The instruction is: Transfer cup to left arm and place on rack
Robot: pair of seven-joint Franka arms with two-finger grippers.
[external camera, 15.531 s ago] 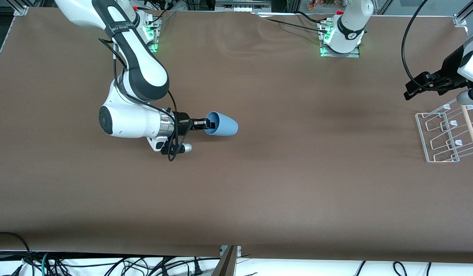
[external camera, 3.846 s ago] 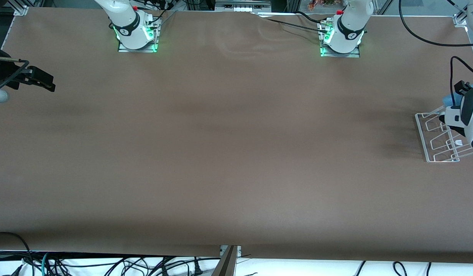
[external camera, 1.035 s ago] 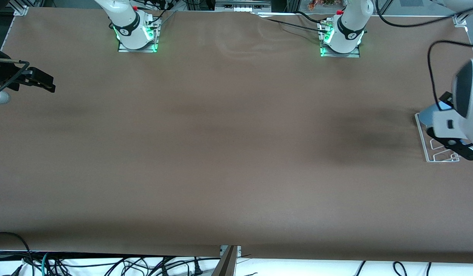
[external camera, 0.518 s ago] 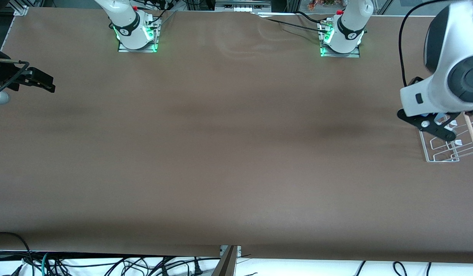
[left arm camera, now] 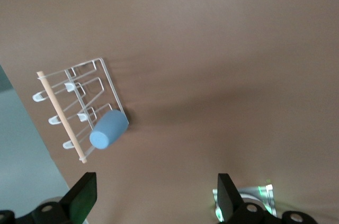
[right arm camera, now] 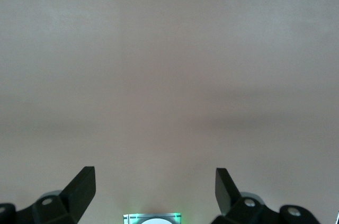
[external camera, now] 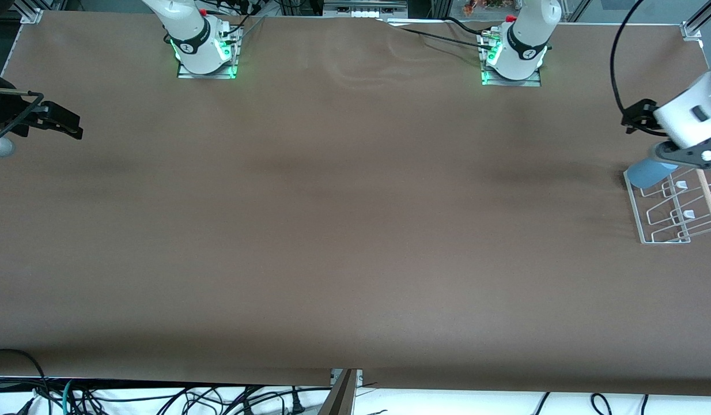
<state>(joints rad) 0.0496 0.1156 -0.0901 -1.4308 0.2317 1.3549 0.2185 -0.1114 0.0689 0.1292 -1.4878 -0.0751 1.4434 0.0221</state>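
The light-blue cup (external camera: 648, 172) sits tilted on the corner of the white wire rack (external camera: 661, 230) that is farthest from the front camera, at the left arm's end of the table. In the left wrist view the cup (left arm camera: 108, 130) shows its closed end, on the rack (left arm camera: 98, 78) beside the wooden rod (left arm camera: 58, 114). My left gripper (external camera: 629, 118) is open and empty, up in the air over the table beside the rack, apart from the cup; its fingers (left arm camera: 85, 197) stand wide. My right gripper (external camera: 73, 128) is open and empty and waits over the right arm's end of the table (right arm camera: 155, 195).
The two arm bases (external camera: 204, 52) (external camera: 514, 57) with green lights stand along the table's edge farthest from the front camera. The left arm's thick black cable (external camera: 615, 69) loops above the rack. The rack lies close to the table's end edge. Loose cables (external camera: 159, 400) hang below the table's near edge.
My left arm has risen off the rack and drawn back toward the bases, and the cup stays on the rack, now uncovered. The right arm has risen and moved to its own end of the table.
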